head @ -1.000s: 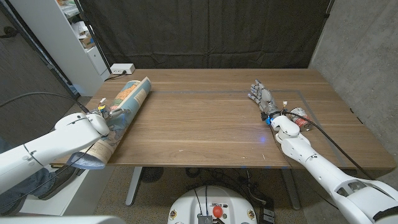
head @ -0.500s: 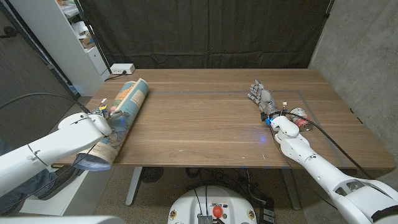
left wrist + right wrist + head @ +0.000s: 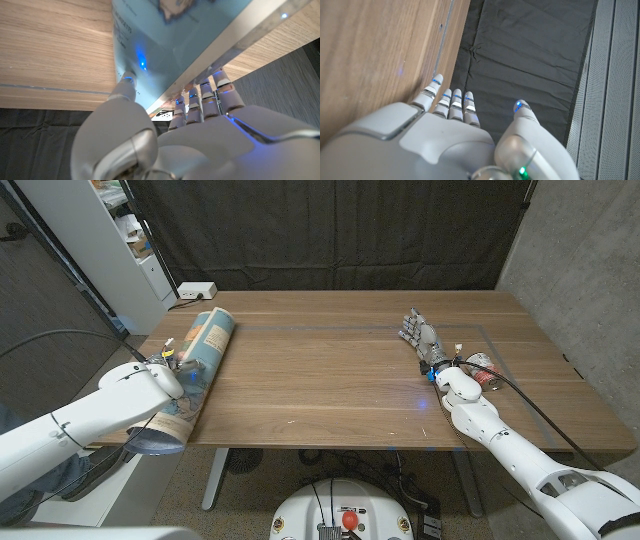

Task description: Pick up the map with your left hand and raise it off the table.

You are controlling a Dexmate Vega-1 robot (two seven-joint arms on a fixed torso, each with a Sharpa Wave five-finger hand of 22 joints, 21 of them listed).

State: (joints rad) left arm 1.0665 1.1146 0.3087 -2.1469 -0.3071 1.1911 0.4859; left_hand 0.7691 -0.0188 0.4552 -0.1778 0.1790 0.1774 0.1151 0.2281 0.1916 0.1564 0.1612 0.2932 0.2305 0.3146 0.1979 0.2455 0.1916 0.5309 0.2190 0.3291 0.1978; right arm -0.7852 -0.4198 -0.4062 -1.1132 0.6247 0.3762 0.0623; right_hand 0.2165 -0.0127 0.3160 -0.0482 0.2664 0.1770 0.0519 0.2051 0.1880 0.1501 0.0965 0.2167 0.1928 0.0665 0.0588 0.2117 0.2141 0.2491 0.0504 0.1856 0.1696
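Where wood-grain table (image 3: 330, 370) ends, left robot hand (image 3: 178, 370) grips rolled (glossy) map (image 3: 190, 373).

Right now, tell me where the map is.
In the head view the rolled map lies at the table's left edge, gripped by the left hand.

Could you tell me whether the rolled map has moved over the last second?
Yes. In the head view the rolled map, gripped by the left hand, has swung its far end leftward, toward the white power strip.
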